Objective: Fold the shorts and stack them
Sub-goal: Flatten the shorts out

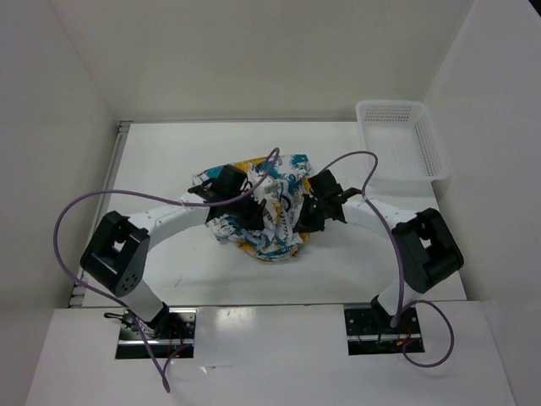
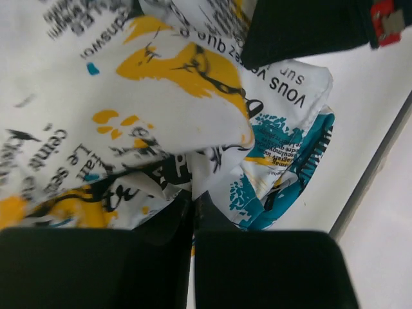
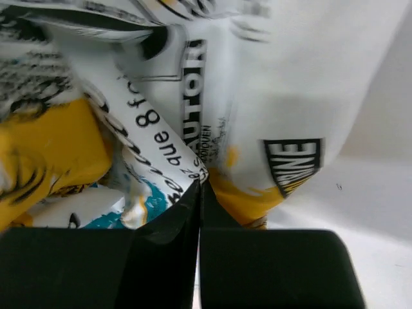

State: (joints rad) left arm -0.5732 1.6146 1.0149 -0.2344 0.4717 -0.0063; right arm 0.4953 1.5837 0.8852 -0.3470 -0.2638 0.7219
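White shorts (image 1: 277,222) splashed with yellow, teal and black lettering lie in a crumpled heap near the middle of the tabletop (image 1: 169,152), bunched up between the two arms. From the left side, the left gripper (image 2: 193,196) has its jaws pressed together on a fold of the cloth, the print filling its wrist view. From the right side, the right gripper (image 3: 199,187) is likewise pinched tight on a fold, a lettered strip running down into its tips. At the far right corner of the tabletop sits a white mesh basket (image 1: 427,156), well apart from the shorts.
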